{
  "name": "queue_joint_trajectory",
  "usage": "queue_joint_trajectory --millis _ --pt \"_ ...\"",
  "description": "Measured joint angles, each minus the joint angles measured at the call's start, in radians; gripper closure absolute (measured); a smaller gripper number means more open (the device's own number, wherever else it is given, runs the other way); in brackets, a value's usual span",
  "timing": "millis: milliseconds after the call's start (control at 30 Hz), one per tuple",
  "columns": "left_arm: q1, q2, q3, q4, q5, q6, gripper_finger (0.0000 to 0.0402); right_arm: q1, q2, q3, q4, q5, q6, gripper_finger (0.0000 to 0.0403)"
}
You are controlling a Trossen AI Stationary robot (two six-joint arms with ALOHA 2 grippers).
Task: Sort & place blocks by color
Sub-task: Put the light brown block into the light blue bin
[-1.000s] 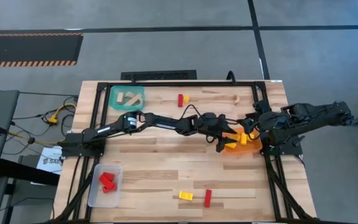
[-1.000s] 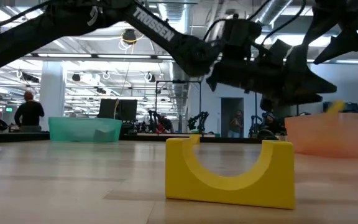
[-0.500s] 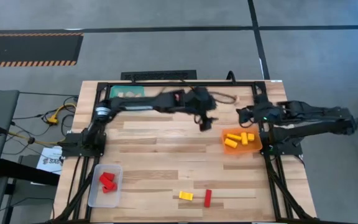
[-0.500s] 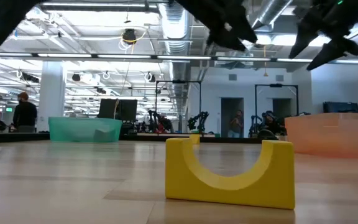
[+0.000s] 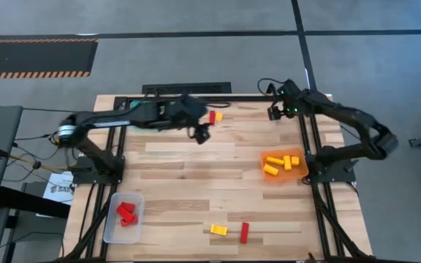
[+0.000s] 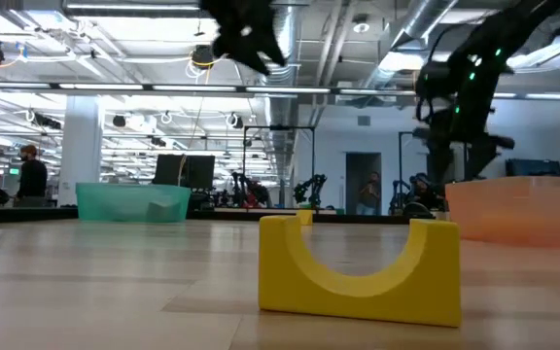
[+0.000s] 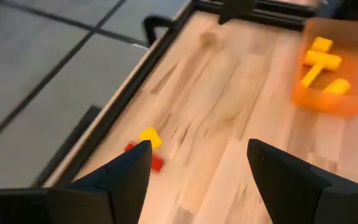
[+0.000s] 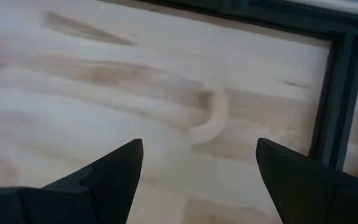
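My left gripper (image 5: 202, 132) is open and empty, above the table just near of a red and a yellow block (image 5: 214, 116) that lie together by the far edge; both show in the left wrist view (image 7: 150, 148). My right gripper (image 5: 275, 111) is open and empty at the far right, over a pale curved wooden block (image 8: 209, 118) lying flat on the table. Several yellow blocks (image 5: 280, 162) lie in the orange tray (image 5: 301, 172). Red blocks (image 5: 126, 212) lie in the clear tray (image 5: 111, 228). A yellow arch block (image 5: 218, 230) and a red block (image 5: 244, 232) rest near the front edge.
The teal tray (image 6: 129, 201) stands at the far left, mostly hidden under my left arm in the high view. A black frame (image 5: 196, 97) runs along the table's far edge and sides. Bare wood (image 5: 196, 183) lies across the table's middle. People stand in the room behind.
My left gripper has swung from the orange tray toward the table's far left, and now hangs beside the red and yellow pair. My right gripper has drawn back from the orange tray toward the far edge, over the pale block. The left has risen and the right has come down.
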Motion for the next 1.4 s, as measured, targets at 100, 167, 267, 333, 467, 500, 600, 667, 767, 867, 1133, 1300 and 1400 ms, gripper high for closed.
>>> queue_joint_trajectory --millis 100,167,267,333,467,500,600,667,767,867,1133,1300,1400 --pt "-0.010 -0.145 -0.174 0.105 -0.032 -0.105 0.0158 -0.060 0.095 0.000 0.046 -0.004 -0.049 0.0069" --pt "-0.019 -0.233 -0.268 0.171 -0.051 -0.175 0.0162 -0.083 0.156 0.000 0.083 -0.013 -0.076 0.0070" --pt "-0.034 -0.332 -0.377 0.209 -0.092 -0.250 0.0166 -0.100 0.230 0.002 0.110 -0.017 -0.088 0.0076" --pt "-0.044 -0.389 -0.416 0.215 -0.130 -0.282 0.0168 -0.090 0.259 0.011 0.108 -0.037 -0.081 0.0086" --pt "-0.048 -0.462 -0.448 0.199 -0.173 -0.301 0.0168 -0.070 0.304 0.040 0.124 -0.027 -0.056 0.0113" --pt "-0.048 -0.471 -0.448 0.192 -0.177 -0.302 0.0168 -0.068 0.317 0.043 0.122 -0.026 -0.042 0.0122" --pt "-0.048 -0.496 -0.448 0.191 -0.179 -0.301 0.0168 -0.067 0.352 0.059 0.104 0.001 -0.027 0.0152" --pt "-0.054 -0.495 -0.447 0.193 -0.178 -0.301 0.0168 -0.060 0.374 0.072 0.096 0.029 -0.020 0.0176" --pt "-0.067 -0.493 -0.448 0.171 -0.178 -0.294 0.0168 -0.049 0.392 0.076 0.099 0.034 -0.029 0.0217" --pt "-0.083 -0.484 -0.447 0.135 -0.177 -0.292 0.0168 -0.046 0.391 0.077 0.100 0.026 -0.033 0.0270" --pt "-0.125 -0.494 -0.448 0.076 -0.182 -0.287 0.0168 -0.016 0.326 0.083 0.104 -0.058 -0.059 0.0368" --pt "-0.178 -0.536 -0.499 -0.007 -0.309 -0.337 0.0168 0.079 0.190 0.130 0.114 -0.064 -0.055 0.0359" --pt "-0.189 -0.573 -0.608 0.066 -0.350 -0.460 0.0168 0.176 0.097 0.138 0.194 -0.111 -0.047 0.0353"
